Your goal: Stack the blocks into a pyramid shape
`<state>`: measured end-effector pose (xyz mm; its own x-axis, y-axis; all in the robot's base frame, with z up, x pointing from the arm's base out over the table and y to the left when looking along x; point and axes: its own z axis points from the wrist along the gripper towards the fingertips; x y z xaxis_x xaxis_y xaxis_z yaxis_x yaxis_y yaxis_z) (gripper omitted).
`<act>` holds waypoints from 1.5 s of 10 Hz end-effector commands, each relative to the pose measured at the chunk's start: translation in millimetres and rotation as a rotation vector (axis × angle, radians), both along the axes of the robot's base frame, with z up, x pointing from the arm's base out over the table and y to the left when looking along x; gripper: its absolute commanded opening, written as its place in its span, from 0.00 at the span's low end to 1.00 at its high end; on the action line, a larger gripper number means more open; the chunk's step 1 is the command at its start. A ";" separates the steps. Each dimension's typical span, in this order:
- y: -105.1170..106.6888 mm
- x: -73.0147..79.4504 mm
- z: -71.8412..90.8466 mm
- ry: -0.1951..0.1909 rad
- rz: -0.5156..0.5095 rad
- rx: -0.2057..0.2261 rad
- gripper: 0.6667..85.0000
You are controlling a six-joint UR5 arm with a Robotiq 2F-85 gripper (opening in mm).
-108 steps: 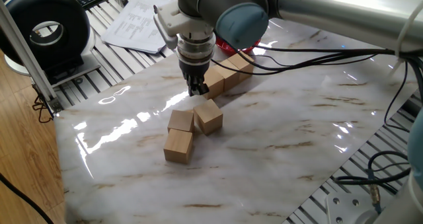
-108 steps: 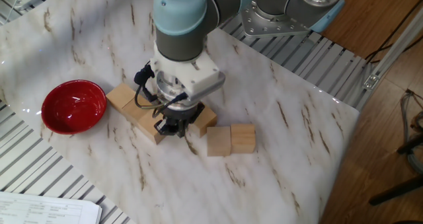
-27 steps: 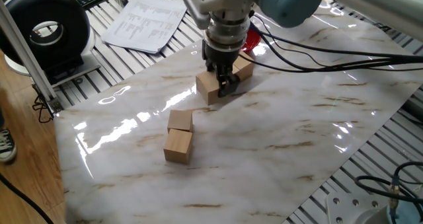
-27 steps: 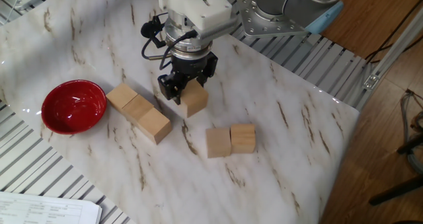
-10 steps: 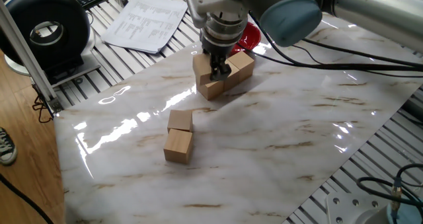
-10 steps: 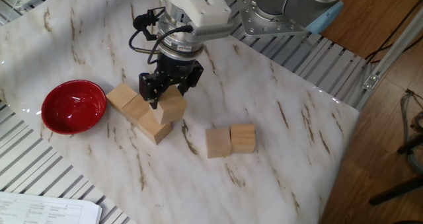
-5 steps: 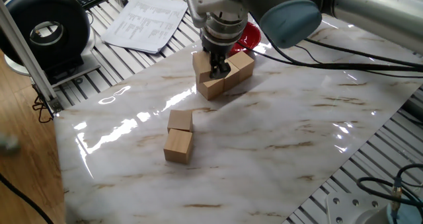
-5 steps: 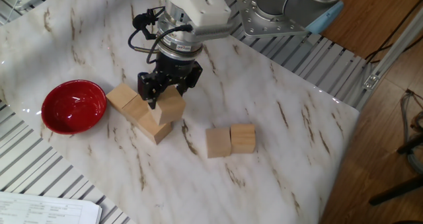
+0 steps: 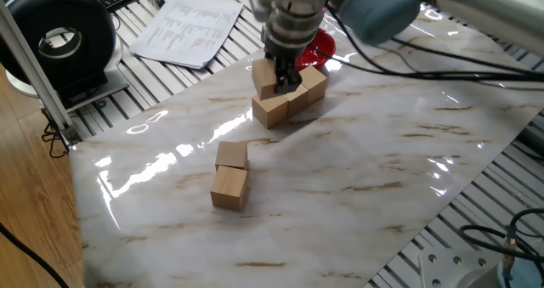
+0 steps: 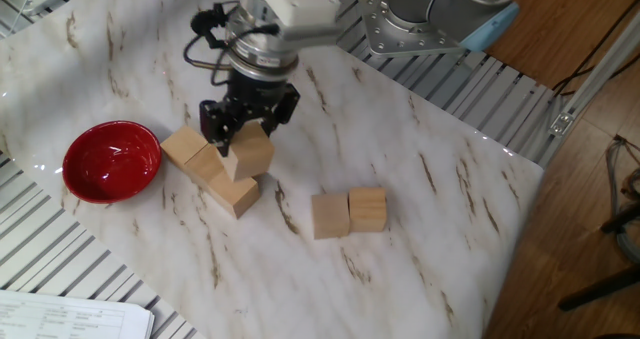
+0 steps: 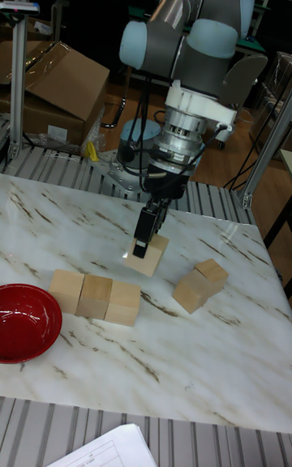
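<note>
Current state: the base course is laid. Three light-tan plain wooden cubes form a touching row (image 11: pixel 95 297) just beside the shiny red bowl (image 11: pixel 26 322); the row runs away from the bowl in a straight line across the marble-patterned table top (image 11: pixel 203 370).

The two-finger gripper (image 10: pixel 240 129) has its jaws closed on the sides of a fourth light-tan wooden cube (image 10: pixel 248 151). This held cube sits above the end of the row farthest from the red bowl. In the fixed views it appears over the outer row cubes well above second-course height. Its underside is not touching the row but hanging well clear of it.

Two further light-tan wooden cubes (image 10: pixel 349 213) rest side by side, touching each other, on the table top well apart from the red bowl, beyond the far end of the row. Neither is in contact with the row.

Judged progress: roughly half complete.

Remaining work, as judged:
1. Seat the held cube across the joint between two row cubes and release it.
2. Place one loose cube beside it to finish the second course.
3. Place the last loose cube on top as the cap.
</note>
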<state>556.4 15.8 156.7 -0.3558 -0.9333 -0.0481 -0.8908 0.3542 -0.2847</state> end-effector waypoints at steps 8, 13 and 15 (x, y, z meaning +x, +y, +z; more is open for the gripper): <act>-25.2 13.7 45.1 0.141 0.132 0.078 0.00; -26.3 11.3 28.8 0.162 0.180 0.128 0.00; -32.5 10.8 23.4 0.160 0.185 0.111 0.00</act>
